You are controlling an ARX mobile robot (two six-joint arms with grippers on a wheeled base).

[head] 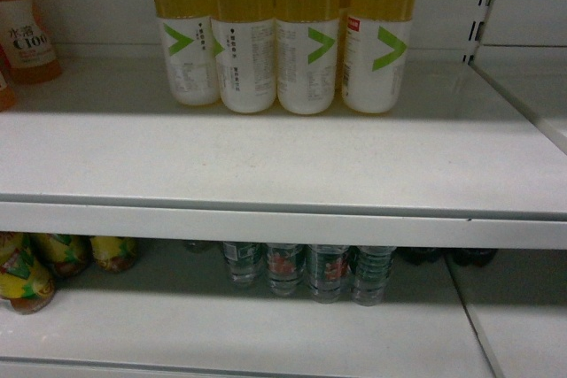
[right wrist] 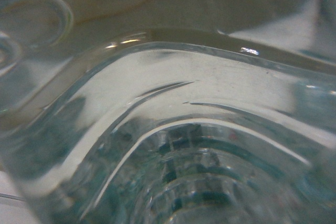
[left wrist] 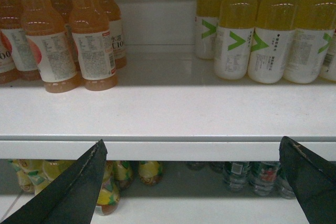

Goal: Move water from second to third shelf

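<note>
Pressing right up against my right wrist lens, clear ribbed plastic (right wrist: 178, 145) is filling the whole view, so I am reading it as the water bottle, though I cannot tell whether that claw is pinching it. My left gripper (left wrist: 194, 182) is hanging spread wide, empty. Outward, water bottles (head: 306, 270) are standing at six o'clock under the white shelf (head: 266, 161), yellow drinks (head: 283, 33) at twelve. I am risking clipping the shelf lip blind.
</note>
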